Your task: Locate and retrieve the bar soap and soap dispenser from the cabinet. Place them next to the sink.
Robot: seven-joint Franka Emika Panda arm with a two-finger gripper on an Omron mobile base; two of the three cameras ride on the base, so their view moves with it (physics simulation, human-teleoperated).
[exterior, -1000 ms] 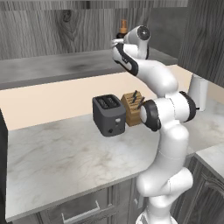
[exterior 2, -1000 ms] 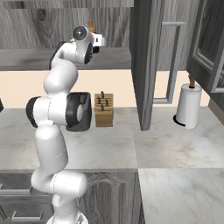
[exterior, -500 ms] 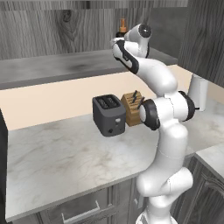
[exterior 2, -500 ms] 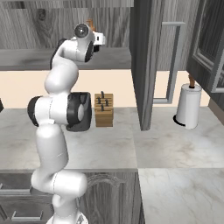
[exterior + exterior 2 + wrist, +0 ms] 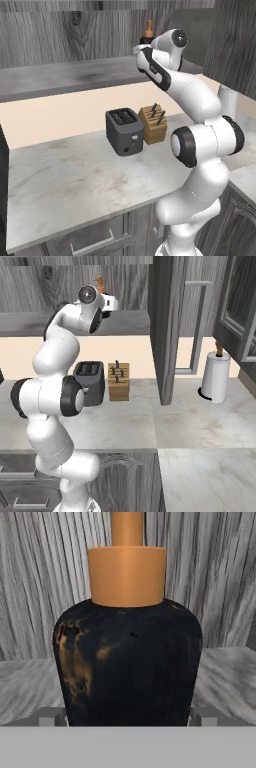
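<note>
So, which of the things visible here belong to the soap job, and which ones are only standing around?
Belong to the job:
- soap dispenser, held in the gripper
- cabinet, door open
- gripper

Just standing around:
- toaster
- knife block
- paper-towel roll

Two rear base views flanking; hand view close on soap dispenser (image 5: 127, 662).

A dark grey two-slot toaster (image 5: 124, 132) stands on the pale marbled stone counter (image 5: 65, 182). Close beside it at its 3 o'clock is a light wooden knife block (image 5: 153, 124) with dark handles. A white paper-towel roll (image 5: 215, 377) stands upright well apart, at 3 o'clock on the counter.
</note>
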